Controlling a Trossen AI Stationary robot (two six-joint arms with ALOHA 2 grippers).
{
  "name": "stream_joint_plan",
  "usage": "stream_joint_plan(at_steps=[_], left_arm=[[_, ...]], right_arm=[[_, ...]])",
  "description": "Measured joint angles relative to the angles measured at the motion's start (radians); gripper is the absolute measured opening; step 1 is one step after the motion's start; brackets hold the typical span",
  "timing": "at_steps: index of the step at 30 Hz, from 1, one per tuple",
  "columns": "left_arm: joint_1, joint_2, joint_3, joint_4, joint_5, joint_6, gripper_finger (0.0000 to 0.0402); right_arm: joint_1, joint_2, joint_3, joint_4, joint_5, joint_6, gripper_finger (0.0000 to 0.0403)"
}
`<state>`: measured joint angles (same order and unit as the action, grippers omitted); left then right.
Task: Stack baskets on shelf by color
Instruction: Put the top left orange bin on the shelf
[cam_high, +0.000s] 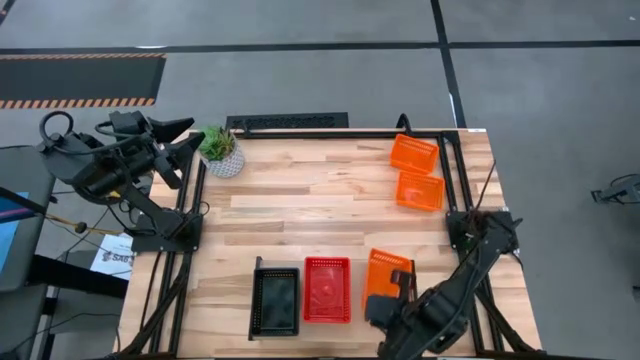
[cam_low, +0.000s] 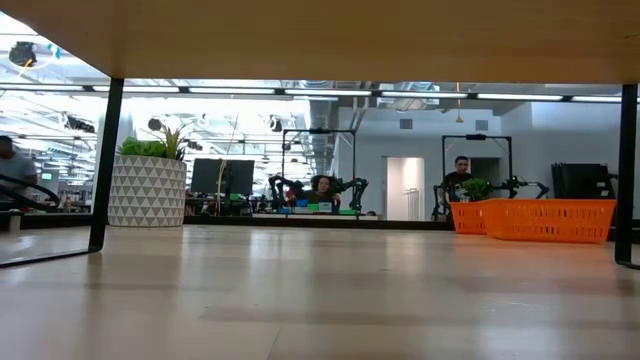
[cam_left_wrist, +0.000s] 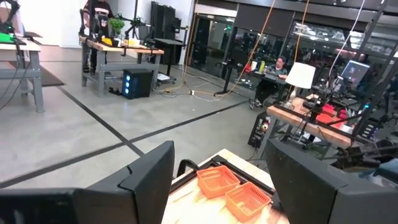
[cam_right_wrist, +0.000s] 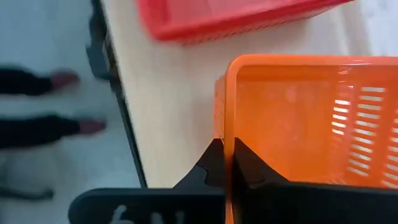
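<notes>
On the wooden table (cam_high: 330, 200), the right pincer (cam_right_wrist: 225, 163) clamps a slotted orange basket's (cam_right_wrist: 311, 118) rim.

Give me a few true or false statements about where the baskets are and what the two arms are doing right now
1. The right pincer grips the wall of an orange basket. True.
2. The black basket sits between the red and orange ones. False: the red basket is in the middle of that row.
3. Two more orange baskets lie near the table's far right corner. True.
4. The left pincer holds the potted plant. False: it is open and holds nothing, beside the plant.
5. The red basket is stacked inside the black one. False: they lie side by side.
</notes>
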<state>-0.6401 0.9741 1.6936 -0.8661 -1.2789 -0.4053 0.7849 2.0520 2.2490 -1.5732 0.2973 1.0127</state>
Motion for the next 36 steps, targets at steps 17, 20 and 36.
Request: stream_joint_plan(at_steps=[17, 20, 36], left_arm=[[0.0, 0.0, 0.0, -0.014, 0.0, 0.0, 0.0242], [0.0, 0.0, 0.0, -0.014, 0.0, 0.0, 0.0242], [0.0, 0.0, 0.0, -0.012, 0.0, -0.002, 0.0242]], right_arm=[[0.001, 0.027, 0.0, 0.09, -0.148, -0.105, 0.0019], [0.005, 0.029, 0.0, 0.094, -0.155, -0.105, 0.0018], [0.005, 0.03, 0.0, 0.095, -0.188, -0.149, 0.0058]])
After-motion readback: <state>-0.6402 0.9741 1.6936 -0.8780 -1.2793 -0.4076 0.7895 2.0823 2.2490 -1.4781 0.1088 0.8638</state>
